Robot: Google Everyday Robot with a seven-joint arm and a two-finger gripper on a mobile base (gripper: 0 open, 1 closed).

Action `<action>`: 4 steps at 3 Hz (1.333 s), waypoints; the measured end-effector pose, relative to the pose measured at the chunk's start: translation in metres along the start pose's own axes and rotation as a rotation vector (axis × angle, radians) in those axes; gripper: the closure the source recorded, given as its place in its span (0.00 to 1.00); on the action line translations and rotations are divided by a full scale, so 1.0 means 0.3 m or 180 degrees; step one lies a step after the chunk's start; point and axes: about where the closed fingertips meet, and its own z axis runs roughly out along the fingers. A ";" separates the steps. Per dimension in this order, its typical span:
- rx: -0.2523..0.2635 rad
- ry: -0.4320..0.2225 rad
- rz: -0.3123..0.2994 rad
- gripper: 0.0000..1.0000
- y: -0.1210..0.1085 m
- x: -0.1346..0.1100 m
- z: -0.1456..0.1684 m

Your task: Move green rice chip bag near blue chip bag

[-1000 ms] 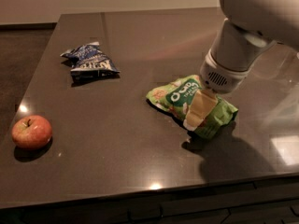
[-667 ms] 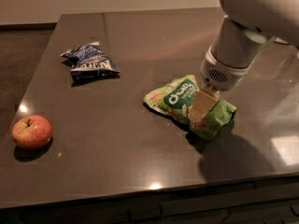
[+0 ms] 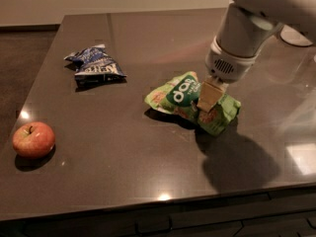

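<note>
The green rice chip bag [image 3: 178, 96] is a crumpled light green pouch with a dark green label, right of the table's middle. My gripper [image 3: 207, 102] comes down from the upper right and is shut on the bag's right half, with one tan finger [image 3: 208, 96] showing against the pouch. The bag's left end lies low near the tabletop. The blue chip bag [image 3: 95, 66] is a small dark blue wrinkled foil bag lying at the far left of the table, well apart from the green bag.
A red apple [image 3: 33, 139] sits near the table's [image 3: 148, 177] front left corner. The table's front edge runs along the bottom, with a dark floor beyond the left edge. My white arm [image 3: 247, 28] fills the upper right.
My gripper and the green rice chip bag have shifted a little to the left, toward the blue chip bag. The blue bag and the apple have not moved.
</note>
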 end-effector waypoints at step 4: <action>-0.0145 -0.0532 -0.0383 1.00 -0.228 -0.380 -0.031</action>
